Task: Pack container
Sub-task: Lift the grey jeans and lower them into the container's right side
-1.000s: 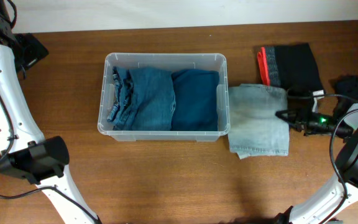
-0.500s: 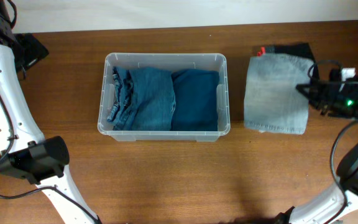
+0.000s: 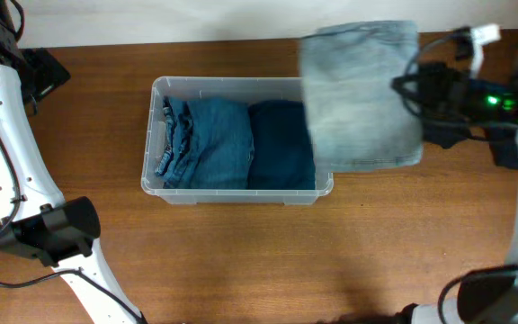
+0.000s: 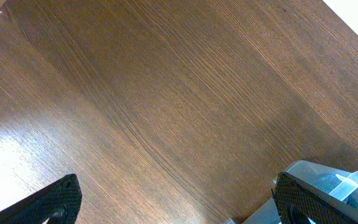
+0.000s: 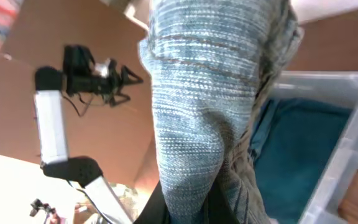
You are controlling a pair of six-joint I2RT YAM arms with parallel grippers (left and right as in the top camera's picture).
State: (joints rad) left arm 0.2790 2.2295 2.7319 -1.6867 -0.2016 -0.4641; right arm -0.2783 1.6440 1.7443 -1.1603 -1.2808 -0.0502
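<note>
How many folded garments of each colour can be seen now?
Mid-blue garment, in the container: 1
Dark blue garment, in the container: 1
Pale grey garment, held up by the right tool: 1
Black garment, on the table: 2
Total: 5

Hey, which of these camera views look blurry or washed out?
Overhead: the pale folded jeans in the right end effector are smeared by motion, the container is sharp. Left wrist: glare whitens the table at lower left. Right wrist: the lower-left background is blown out.
</note>
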